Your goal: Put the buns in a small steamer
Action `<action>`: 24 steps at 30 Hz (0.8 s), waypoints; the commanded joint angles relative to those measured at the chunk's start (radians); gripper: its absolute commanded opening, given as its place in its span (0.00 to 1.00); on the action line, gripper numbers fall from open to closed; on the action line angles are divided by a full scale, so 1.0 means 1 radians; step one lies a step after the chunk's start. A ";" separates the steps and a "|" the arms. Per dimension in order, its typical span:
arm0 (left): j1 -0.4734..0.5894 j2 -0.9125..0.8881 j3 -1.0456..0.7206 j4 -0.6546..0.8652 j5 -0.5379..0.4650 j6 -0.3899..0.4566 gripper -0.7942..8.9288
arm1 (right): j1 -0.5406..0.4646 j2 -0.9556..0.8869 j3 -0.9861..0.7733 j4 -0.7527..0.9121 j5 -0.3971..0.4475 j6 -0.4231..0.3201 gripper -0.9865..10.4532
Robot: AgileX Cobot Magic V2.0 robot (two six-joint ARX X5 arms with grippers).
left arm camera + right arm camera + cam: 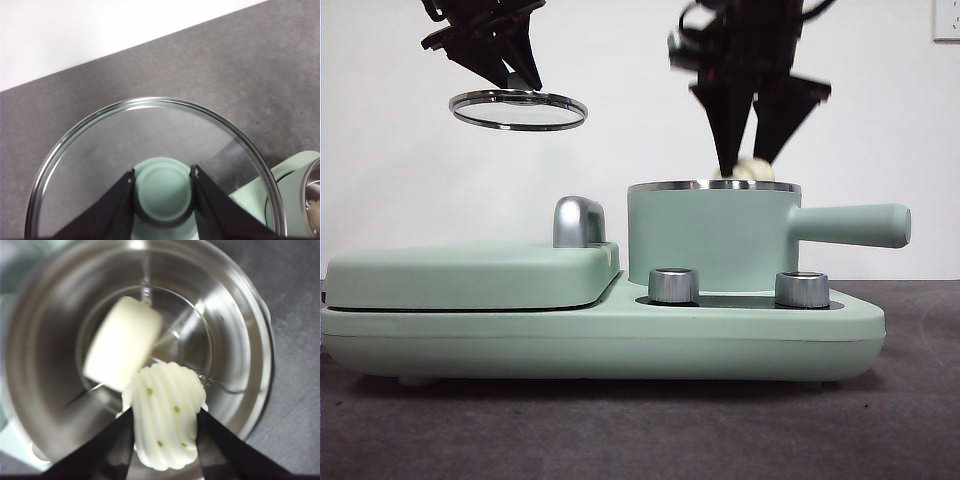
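Over the steamer | our right gripper clenched the speckled bun above its mouth | left gripper gripped the lid aside.

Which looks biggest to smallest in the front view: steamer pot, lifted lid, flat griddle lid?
1. Flat griddle lid, widest.
2. Steamer pot, handle included.
3. Lifted lid, held by the left hand; it may hang farther back, so this is apparent size only.

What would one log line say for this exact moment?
left pincer: holds lid aloft | right pincer: grips speckled bun over steamer | smooth bun: inside
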 commanded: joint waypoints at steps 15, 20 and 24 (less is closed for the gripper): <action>-0.003 0.010 0.039 0.020 0.005 0.010 0.11 | 0.006 0.099 0.026 -0.007 0.029 -0.022 0.29; -0.003 0.010 0.039 0.020 0.005 0.010 0.11 | 0.006 0.099 0.026 -0.006 0.029 -0.021 0.38; -0.003 0.010 0.039 0.021 0.005 0.010 0.11 | 0.007 0.098 0.027 -0.018 0.029 -0.021 0.38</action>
